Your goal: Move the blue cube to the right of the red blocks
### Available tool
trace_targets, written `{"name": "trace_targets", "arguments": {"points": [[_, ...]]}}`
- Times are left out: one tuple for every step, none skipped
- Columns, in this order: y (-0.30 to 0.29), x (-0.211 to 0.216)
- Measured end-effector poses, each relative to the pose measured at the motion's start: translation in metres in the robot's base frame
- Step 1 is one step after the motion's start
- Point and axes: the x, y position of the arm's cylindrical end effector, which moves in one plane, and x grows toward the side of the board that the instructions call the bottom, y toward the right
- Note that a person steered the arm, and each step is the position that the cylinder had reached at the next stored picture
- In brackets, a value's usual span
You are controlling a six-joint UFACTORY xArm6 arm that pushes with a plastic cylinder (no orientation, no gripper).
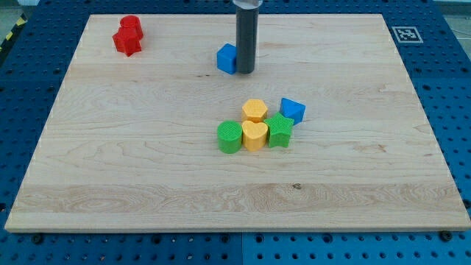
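The blue cube [227,58] sits near the view's top centre of the wooden board [147,162]. My tip [245,72] stands right against the cube's right side, partly covering it. Two red blocks [128,35] sit together at the view's top left: a rounded one behind and a star-shaped one [126,43] in front. The blue cube lies well to the right of them, with a wide gap between.
A cluster sits at the board's centre: a green cylinder [229,137], a yellow heart [255,135], a yellow hexagon [255,110], a green star [280,130] and a second blue block [293,110]. A marker tag [405,34] lies at the top right.
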Motion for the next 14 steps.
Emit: {"name": "trace_targets", "arguments": {"points": [[-0.021, -0.009], [-0.023, -0.017], [-0.027, -0.021], [-0.027, -0.021], [-0.027, -0.022], [-0.031, -0.035], [-0.031, -0.037], [-0.040, -0.048], [-0.045, -0.062], [-0.058, -0.062], [-0.069, -0.037], [-0.079, -0.033], [-0.095, -0.048], [-0.095, -0.053]]}}
